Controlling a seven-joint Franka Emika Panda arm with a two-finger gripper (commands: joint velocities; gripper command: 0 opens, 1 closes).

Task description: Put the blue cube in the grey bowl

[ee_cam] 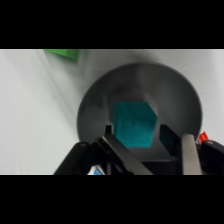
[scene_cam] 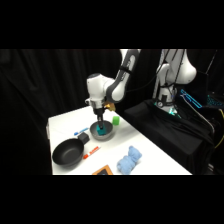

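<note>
I see the white counter (scene_cam: 150, 150) spread beneath my pincer (scene_cam: 100, 125), which hangs inside the grey bowl (scene_cam: 106, 134). The black pan (scene_cam: 67, 152) sits off to one side of the pincer, the light blue plush toy (scene_cam: 129, 161) nearer the camera. The blue cube (ee_cam: 134, 124) lies in the bowl, between the spread fingers (ee_cam: 189, 152), which look parted wider than it.

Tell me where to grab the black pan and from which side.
Take the black pan by its stubby handle, which sticks out toward the grey bowl. Probably come straight down from above: the handle juts clear of the round body, while the wide rim looks harder to pinch.
</note>
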